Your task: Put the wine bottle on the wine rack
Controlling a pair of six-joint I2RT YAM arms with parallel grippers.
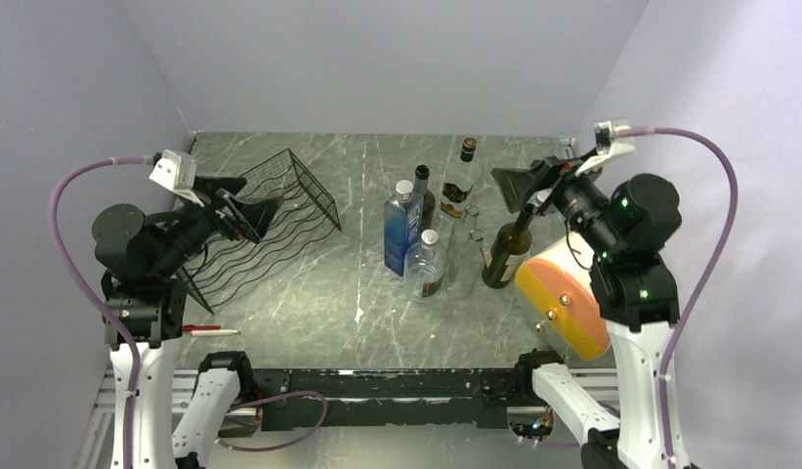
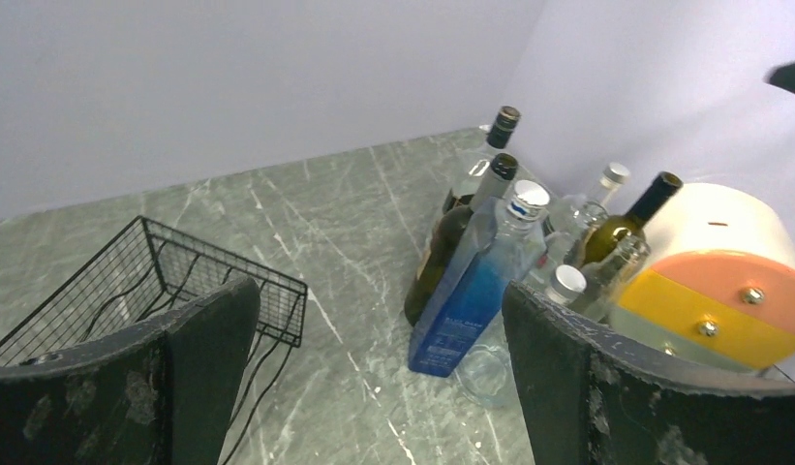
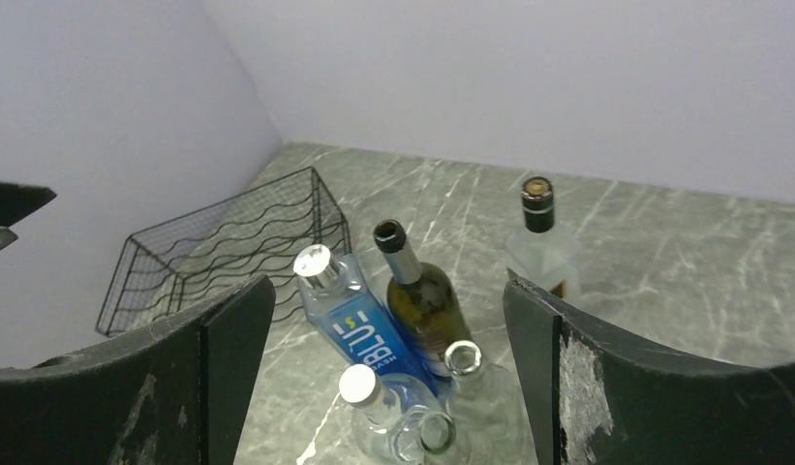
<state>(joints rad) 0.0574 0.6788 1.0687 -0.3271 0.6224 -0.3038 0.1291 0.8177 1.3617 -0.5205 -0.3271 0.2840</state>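
Observation:
The black wire wine rack (image 1: 279, 230) lies at the left of the table, also seen in the left wrist view (image 2: 151, 276) and the right wrist view (image 3: 229, 242). Several bottles stand in a cluster mid-table. A dark wine bottle (image 1: 424, 193) (image 3: 422, 295) stands behind a blue square bottle (image 1: 402, 231). An olive-green wine bottle (image 1: 507, 251) (image 2: 621, 228) stands at the cluster's right edge. My left gripper (image 1: 263, 213) (image 2: 379, 300) hovers open over the rack's near side, holding nothing. Above the cluster's right side my right gripper (image 1: 509, 184) (image 3: 388, 291) is also open and holds nothing.
Clear glass bottles (image 1: 428, 266) (image 3: 471, 387) and a clear bottle with a black cap (image 1: 460, 181) (image 3: 540, 247) share the cluster. A white cylinder with an orange-yellow face (image 1: 565, 298) (image 2: 713, 281) sits by the right arm. A red-tipped pen (image 1: 206, 331) lies near the left base. Walls enclose three sides.

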